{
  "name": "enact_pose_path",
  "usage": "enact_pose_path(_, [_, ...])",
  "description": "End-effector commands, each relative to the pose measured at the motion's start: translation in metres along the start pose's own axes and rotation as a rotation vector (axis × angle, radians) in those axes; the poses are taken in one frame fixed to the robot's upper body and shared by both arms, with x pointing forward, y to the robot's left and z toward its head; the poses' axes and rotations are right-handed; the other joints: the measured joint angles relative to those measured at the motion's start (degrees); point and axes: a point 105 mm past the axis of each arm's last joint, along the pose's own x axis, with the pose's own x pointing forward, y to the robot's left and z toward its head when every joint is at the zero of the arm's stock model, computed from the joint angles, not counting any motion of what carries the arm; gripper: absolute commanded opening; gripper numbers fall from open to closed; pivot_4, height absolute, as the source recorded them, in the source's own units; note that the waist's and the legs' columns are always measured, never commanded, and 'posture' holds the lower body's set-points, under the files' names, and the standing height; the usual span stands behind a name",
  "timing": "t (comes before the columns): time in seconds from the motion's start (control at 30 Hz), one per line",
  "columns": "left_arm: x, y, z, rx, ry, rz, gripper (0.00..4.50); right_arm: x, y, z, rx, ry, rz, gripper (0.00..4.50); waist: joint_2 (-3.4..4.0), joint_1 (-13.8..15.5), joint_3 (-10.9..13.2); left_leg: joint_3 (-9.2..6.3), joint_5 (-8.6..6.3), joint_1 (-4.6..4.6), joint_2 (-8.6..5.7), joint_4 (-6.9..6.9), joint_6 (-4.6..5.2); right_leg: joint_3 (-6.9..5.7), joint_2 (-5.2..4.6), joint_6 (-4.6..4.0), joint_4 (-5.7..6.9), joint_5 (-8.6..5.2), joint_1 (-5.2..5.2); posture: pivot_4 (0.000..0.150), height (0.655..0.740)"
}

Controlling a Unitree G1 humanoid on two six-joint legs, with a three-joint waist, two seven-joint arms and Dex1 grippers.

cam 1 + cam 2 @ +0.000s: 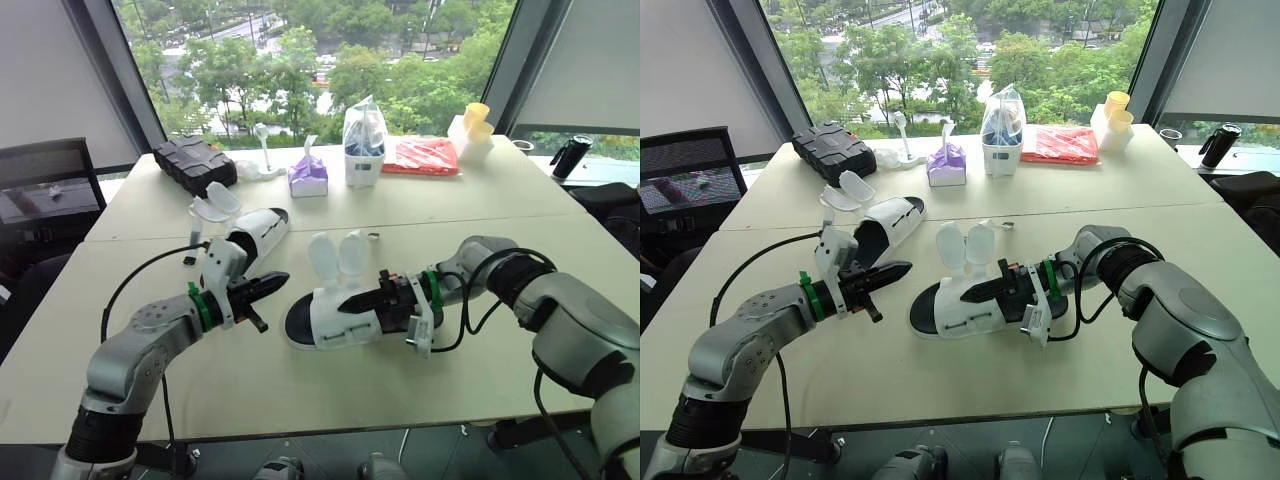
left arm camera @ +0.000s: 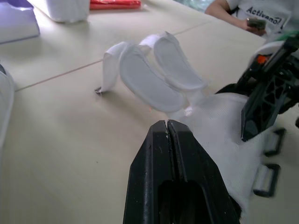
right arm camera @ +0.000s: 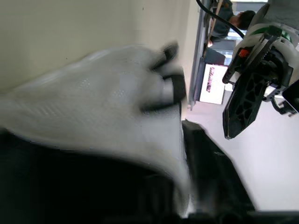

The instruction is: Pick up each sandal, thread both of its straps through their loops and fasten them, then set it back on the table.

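Your right pincer (image 1: pixel 350 304) gripped the soft, light-looking sandal (image 1: pixel 320 326) near the desk's (image 1: pixel 300 390) front edge; your left pincer (image 1: pixel 278 281) was closed, empty. Its floppy straps (image 1: pixel 335 255) probably wanted holding at their tips.

windows (image 1: pixel 420 40): wide, daylight, green trees (image 1: pixel 230 70) outside | tables (image 1: pixel 520 215): two beige, pushed together | chair (image 1: pixel 50 190): black, far left

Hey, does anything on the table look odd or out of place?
Both sandals are undone: the near sandal has its straps standing upright, and the far sandal has its flaps splayed open too.
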Motion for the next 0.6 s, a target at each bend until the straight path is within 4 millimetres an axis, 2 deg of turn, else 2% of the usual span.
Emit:
enact_pose_path(0.03, [0.000,-0.008,0.000,0.060,0.024,-0.043,0.00,-0.006,-0.007,-0.007,0.057,0.039,0.001,2.59,0.00,0.0,0.0,0.00,0.00,0.00,0.00,0.00,0.00,0.02,0.02,0.00,0.00,0.00,0.00,0.150,0.7400])
enact_pose_path(0.07, [0.001,-0.009,-0.003,0.064,0.034,-0.052,0.00,-0.008,-0.007,-0.008,0.085,0.054,0.000,2.99,0.00,0.0,0.0,0.00,0.00,0.01,0.01,0.00,0.00,0.02,0.03,0.00,0.00,0.00,0.02,0.150,0.7400])
enact_pose_path(0.1, [0.001,-0.009,-0.006,0.079,0.050,-0.062,0.00,-0.011,-0.007,-0.008,0.113,0.063,0.008,3.64,-0.01,0.0,0.0,0.00,0.00,0.01,0.01,0.00,0.00,0.02,0.03,-0.01,0.00,0.01,0.03,0.150,0.7400])
enact_pose_path(0.17, [0.001,-0.009,-0.013,0.105,0.081,-0.079,0.00,-0.016,-0.007,-0.008,0.168,0.083,0.009,4.46,-0.01,0.0,0.0,0.00,0.00,0.05,0.02,0.01,0.00,0.02,0.03,-0.02,-0.01,0.01,0.10,0.150,0.7400])
enact_pose_path(0.3, [0.001,-0.009,-0.034,0.162,0.167,-0.137,0.00,-0.028,-0.013,-0.011,0.243,0.137,-0.022,4.46,-0.01,0.0,0.0,0.00,0.00,0.21,0.03,0.01,0.02,0.02,0.05,-0.03,-0.03,0.01,0.29,0.150,0.7400])
enact_pose_path(0.5, [0.006,-0.009,-0.044,0.175,0.188,-0.193,0.00,-0.033,-0.016,-0.012,0.269,0.178,-0.034,4.46,-0.02,-0.2,0.0,0.00,-0.01,0.21,0.06,0.01,0.04,0.02,0.05,-0.03,-0.04,0.01,0.29,0.150,0.7400])
enact_pose_path(0.6, [0.018,-0.010,-0.051,0.179,0.204,-0.255,0.00,-0.035,-0.019,-0.014,0.282,0.205,-0.063,4.46,-0.02,-0.2,0.0,-0.01,-0.01,0.21,0.10,0.01,0.04,0.02,0.05,-0.03,-0.03,0.01,0.29,0.150,0.7400])
